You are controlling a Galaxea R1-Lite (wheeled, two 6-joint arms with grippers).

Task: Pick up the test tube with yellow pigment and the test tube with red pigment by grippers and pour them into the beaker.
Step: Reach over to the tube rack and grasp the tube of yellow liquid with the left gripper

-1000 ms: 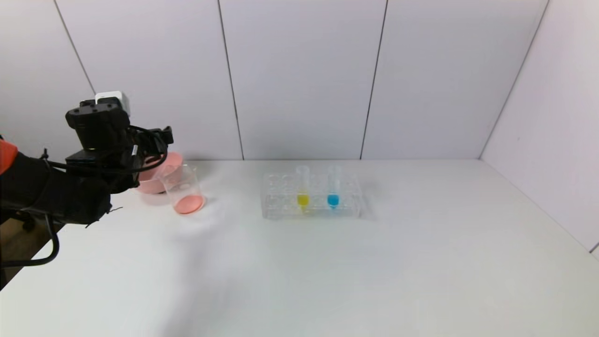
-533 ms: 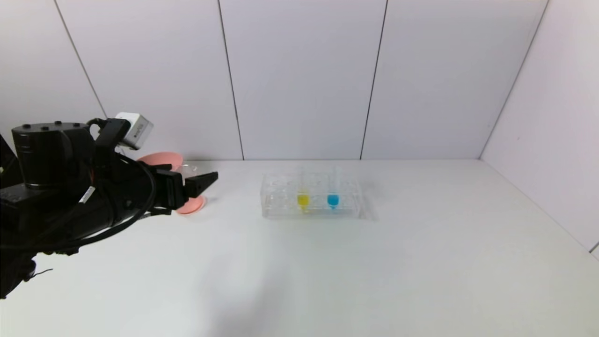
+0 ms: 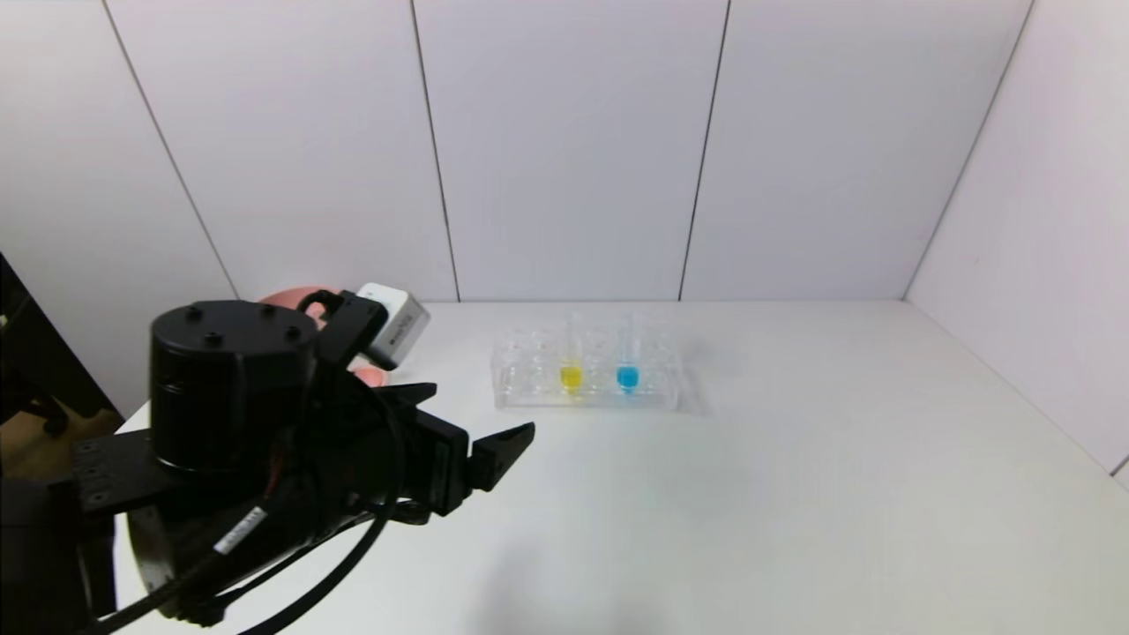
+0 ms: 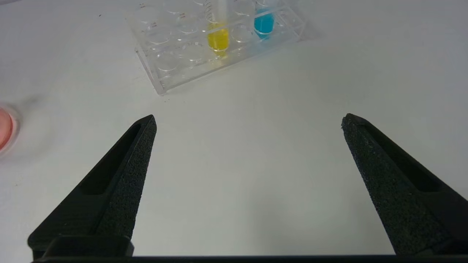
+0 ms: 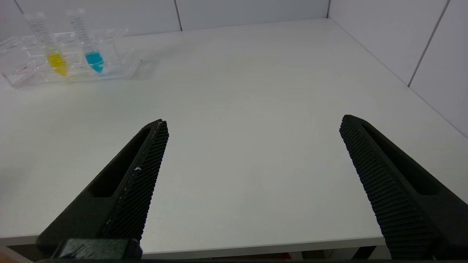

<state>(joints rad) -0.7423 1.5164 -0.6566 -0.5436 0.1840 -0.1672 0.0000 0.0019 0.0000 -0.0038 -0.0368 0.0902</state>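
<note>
The test tube with yellow pigment (image 3: 571,375) stands upright in a clear rack (image 3: 529,395) at mid table, next to a tube with blue liquid (image 3: 627,377). My left gripper (image 3: 482,407) is open and empty, well above the table short of the rack, pointing at it. The left wrist view shows the yellow tube (image 4: 218,36) ahead of the open gripper (image 4: 248,118). The beaker (image 3: 375,377), with pink liquid in its bottom, is mostly hidden behind my left arm. The red tube is out of view. My right gripper (image 5: 254,122) is open and empty over the table's front edge.
A pink bowl (image 3: 291,298) peeks out behind my left arm at the back left. The beaker's pink bottom shows at the edge of the left wrist view (image 4: 4,128). White walls close the back and right side of the table.
My left arm has swung away from the pink bowl and beaker, toward the middle of the table. Its open gripper now points at the rack.
</note>
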